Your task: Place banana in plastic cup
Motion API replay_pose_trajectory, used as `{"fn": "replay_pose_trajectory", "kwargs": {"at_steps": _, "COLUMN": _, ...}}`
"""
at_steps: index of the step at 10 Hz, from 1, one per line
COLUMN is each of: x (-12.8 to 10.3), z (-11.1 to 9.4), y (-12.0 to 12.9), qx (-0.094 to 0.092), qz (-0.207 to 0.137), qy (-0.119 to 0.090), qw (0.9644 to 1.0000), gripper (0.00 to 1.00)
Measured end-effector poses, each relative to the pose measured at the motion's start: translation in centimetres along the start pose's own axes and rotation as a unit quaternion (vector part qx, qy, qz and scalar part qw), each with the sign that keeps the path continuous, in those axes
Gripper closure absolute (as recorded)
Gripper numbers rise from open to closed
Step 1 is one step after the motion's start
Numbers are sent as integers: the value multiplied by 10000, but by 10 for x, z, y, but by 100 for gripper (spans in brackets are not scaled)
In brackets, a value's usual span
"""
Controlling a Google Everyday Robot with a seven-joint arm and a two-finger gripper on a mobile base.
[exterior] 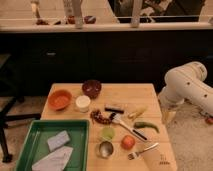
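The banana (137,113) is small and pale yellow and lies on the wooden table (145,94), right of centre. The plastic cup (107,133) is light green and stands upright in front of the table's middle, left of the tomato (128,142). It looks empty. My white arm (187,87) bends in from the right. My gripper (168,116) hangs at the table's right edge, to the right of the banana and apart from it, holding nothing I can see.
A green pepper (146,126) lies just in front of the banana. A metal cup (105,149), fork (142,150), spatula (125,125), red chillies (100,117), white cup (82,103), orange bowl (60,99) and dark bowl (91,88) share the table. A green tray (30,135) holds sponges at front left.
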Motion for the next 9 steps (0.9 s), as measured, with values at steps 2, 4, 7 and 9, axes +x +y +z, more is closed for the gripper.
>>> {"fn": "replay_pose_trajectory", "kwargs": {"at_steps": 2, "x": 0, "z": 0, "y": 0, "qx": 0, "qz": 0, "qy": 0, "qw": 10000, "gripper": 20}}
{"fn": "replay_pose_trajectory", "kwargs": {"at_steps": 4, "x": 0, "z": 0, "y": 0, "qx": 13, "qz": 4, "qy": -8, "qw": 10000, "gripper": 20}}
{"fn": "replay_pose_trajectory", "kwargs": {"at_steps": 7, "x": -5, "z": 3, "y": -4, "qx": 195, "qz": -343, "qy": -152, "qw": 9991, "gripper": 20}}
{"fn": "replay_pose_trajectory", "kwargs": {"at_steps": 9, "x": -21, "z": 15, "y": -16, "qx": 372, "qz": -1110, "qy": -334, "qw": 9926, "gripper": 20}}
